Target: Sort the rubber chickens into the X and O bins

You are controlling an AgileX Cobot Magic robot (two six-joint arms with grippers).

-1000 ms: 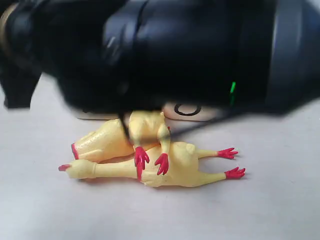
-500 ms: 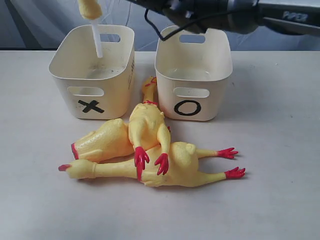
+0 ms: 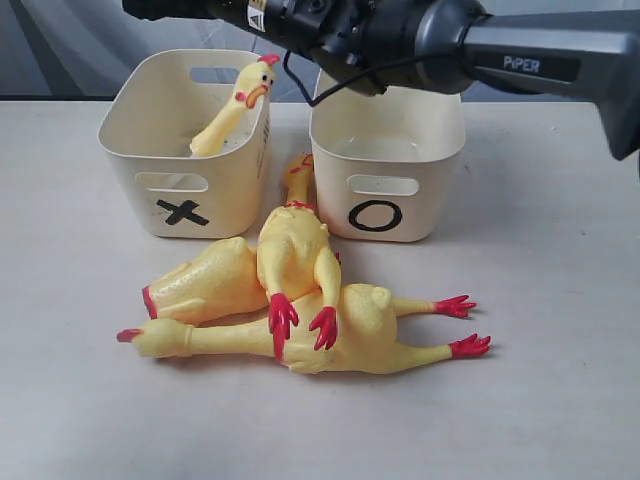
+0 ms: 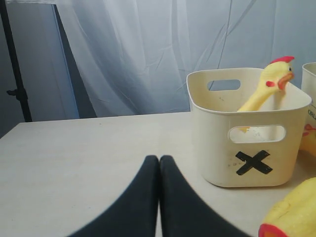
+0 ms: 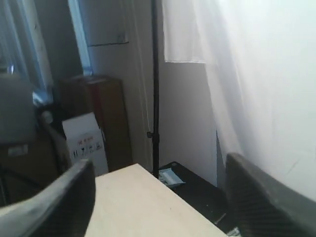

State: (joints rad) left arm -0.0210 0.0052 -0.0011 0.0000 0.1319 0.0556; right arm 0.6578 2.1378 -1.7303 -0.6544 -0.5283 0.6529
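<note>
**Bins.** The table (image 3: 560,300) carries two cream bins side by side. Seen from the table centre in the exterior view, the X bin (image 3: 170,180) stands at 11 o'clock and the O bin (image 3: 385,190) at 1 o'clock. The bins are near each other but do not touch.

**Sorted chicken.** One chicken (image 3: 235,105) lies in the X bin. The bin wall hides its body. Its neck leans toward the rim on the bin's 3 o'clock side, and its head, with red comb and orange beak, sticks out above the rim.

**Chickens on the table.** Three chickens lie in a pile at 6 o'clock from the bins.
- The middle chicken (image 3: 295,250) points its head to 12 o'clock, into the gap between the bins. Its red feet point to 6 o'clock and rest on the front chicken.
- The left chicken (image 3: 200,285) lies touching the middle one, on its 9 o'clock side.
- The front chicken (image 3: 350,345) lies crosswise, with its feet at 3 o'clock and its head end at 9 o'clock.

**Right arm.** The right arm (image 3: 520,60) enters at 2 o'clock and reaches across above both bins toward 11 o'clock. The exterior view does not show its claw. In the right wrist view the right claw (image 5: 158,168) has its fingers wide apart with nothing between them.

**Left arm.** In the left wrist view the left claw (image 4: 159,163) has its fingers pressed together and holds nothing. It sits well above the table, well short of the X bin.
</note>
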